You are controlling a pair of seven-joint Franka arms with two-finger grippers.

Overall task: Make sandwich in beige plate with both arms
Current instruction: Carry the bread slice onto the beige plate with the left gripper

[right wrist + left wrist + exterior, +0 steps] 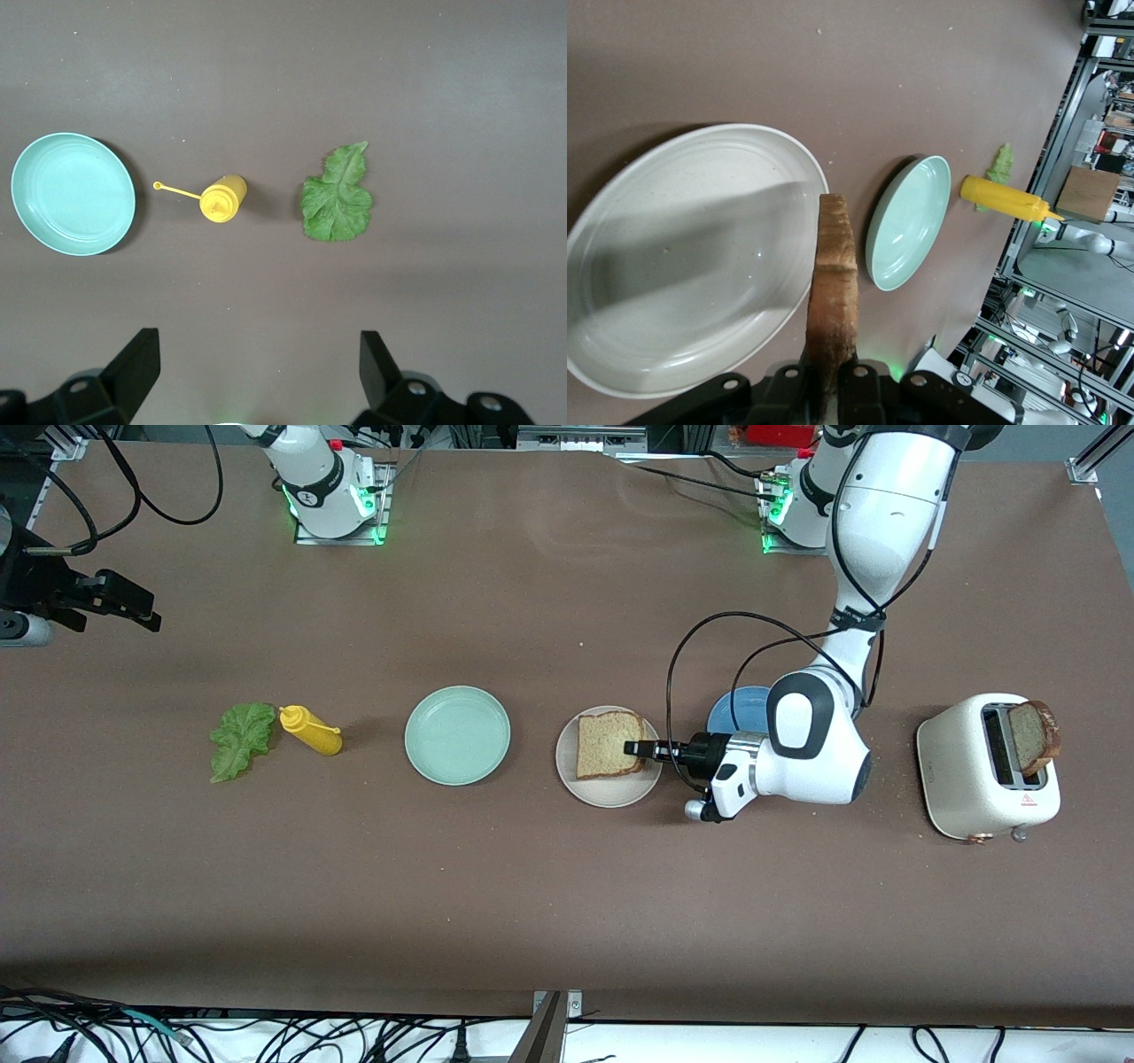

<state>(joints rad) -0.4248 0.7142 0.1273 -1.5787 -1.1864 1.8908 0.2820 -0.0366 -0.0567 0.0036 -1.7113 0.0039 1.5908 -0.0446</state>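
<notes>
My left gripper (631, 748) is clamped on the edge of a brown bread slice (608, 744), holding it over the beige plate (609, 790) at mid-table. My right gripper (257, 372) waits high above the table at the right arm's end, fingers spread wide, empty. Below it lie a lettuce leaf (240, 738) and yellow mustard bottle (311, 730), beside a mint green plate (457, 735). A second slice (1034, 736) stands in the toaster (986, 779).

The left arm reaches down low over the desk, wrist turned level, and the left gripper (634, 749) has its jaws pinched tight. The right gripper (133, 607) waits aloft, jaws spread wide.
</notes>
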